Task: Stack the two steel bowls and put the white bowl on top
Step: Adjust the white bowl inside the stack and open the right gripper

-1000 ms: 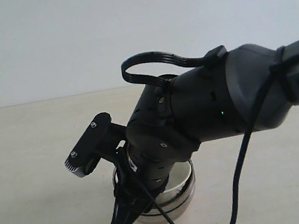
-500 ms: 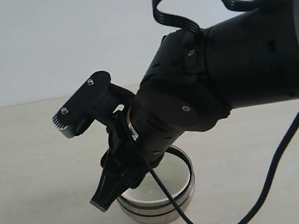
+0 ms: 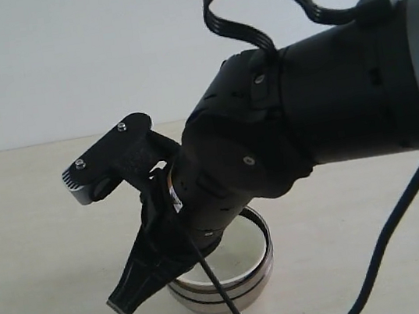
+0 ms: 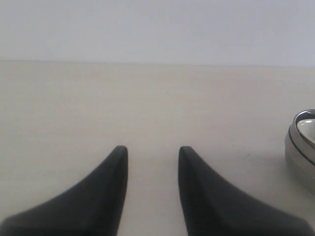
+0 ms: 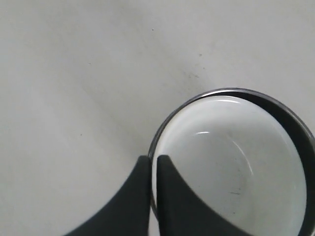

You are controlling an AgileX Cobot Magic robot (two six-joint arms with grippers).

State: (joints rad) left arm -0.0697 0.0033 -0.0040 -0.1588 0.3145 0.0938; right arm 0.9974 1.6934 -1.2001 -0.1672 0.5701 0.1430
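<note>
Your stacking looks finished. The two steel bowls [image 3: 231, 292] sit nested, one inside the other, near the front of the table [image 3: 31, 231], about the middle from left to right. Their shiny walls show as two bands, one above the other. The white bowl [image 5: 231, 162] rests inside the upper one, with its pale hollow ringed all round by the dark steel rim. From what you can see here, nothing is left to place. I judge that you only need to clear the arms and check that the stack sits level.

Your right gripper [image 3: 128, 299] points down and to the left, with its tip just left of the stack on the near side. In its wrist view the jaws are all but closed, with a thin slit between them and nothing in it. The fingertips lie over the edge of the stack, but you cannot tell from these views whether they touch the rim.

Your left gripper [image 4: 151, 148] has its jaws parted, with bare table between them and nothing held. The steel stack shows only at the edge of that camera's view, well apart from the fingertips. This arm does not appear in the outside view.
</note>
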